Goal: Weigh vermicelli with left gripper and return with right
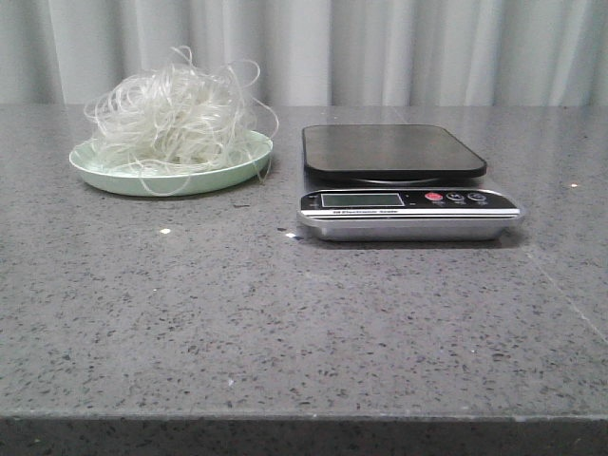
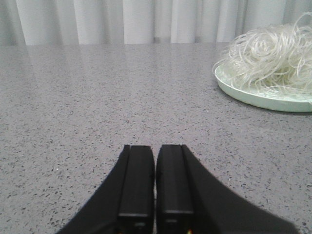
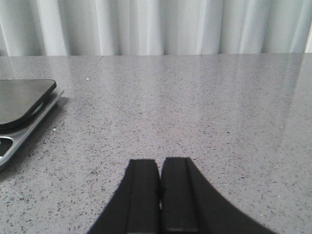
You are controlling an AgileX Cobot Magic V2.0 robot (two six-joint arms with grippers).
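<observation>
One vermicelli (image 1: 176, 114) tangle, one plate (image 1: 142, 179), one scale (image 1: 404, 190), two grippers.

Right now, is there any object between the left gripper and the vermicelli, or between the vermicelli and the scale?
Nothing visible does. The left gripper, shut, faces bare table short of the vermicelli on its green plate. Only bare countertop separates the plate from the scale.

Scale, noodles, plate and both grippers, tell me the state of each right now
vermicelli: heaped on the plate, untouched.
plate: flat on the table, full.
scale: platform bare, display too small to read.
left gripper: shut, holds nothing, low over the table.
right gripper: shut, holds nothing.
</observation>
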